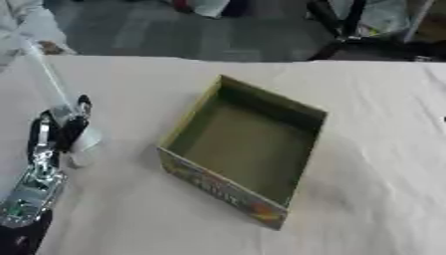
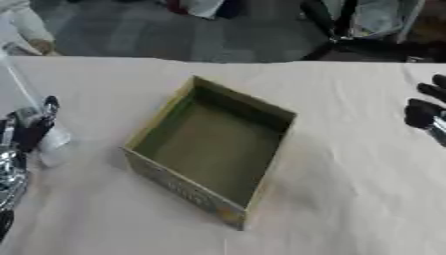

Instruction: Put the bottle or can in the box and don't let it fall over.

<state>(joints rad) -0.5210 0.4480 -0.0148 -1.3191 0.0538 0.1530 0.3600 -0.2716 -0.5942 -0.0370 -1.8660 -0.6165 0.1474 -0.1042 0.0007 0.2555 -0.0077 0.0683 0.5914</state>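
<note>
A pale cream cloth covers the surface, creased in soft folds, and beyond its far edge lies a dark grey floor crossed by black stand legs.

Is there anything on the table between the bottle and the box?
No. In the left eye view, only bare white tablecloth lies between the clear bottle, which the left hand is gripping, and the open box.

My work surface is a table draped in a cream cloth. An open, empty cardboard box sits askew at its centre, printed side toward me; a pale, clear bottle is held well apart, in my left hand.
</note>
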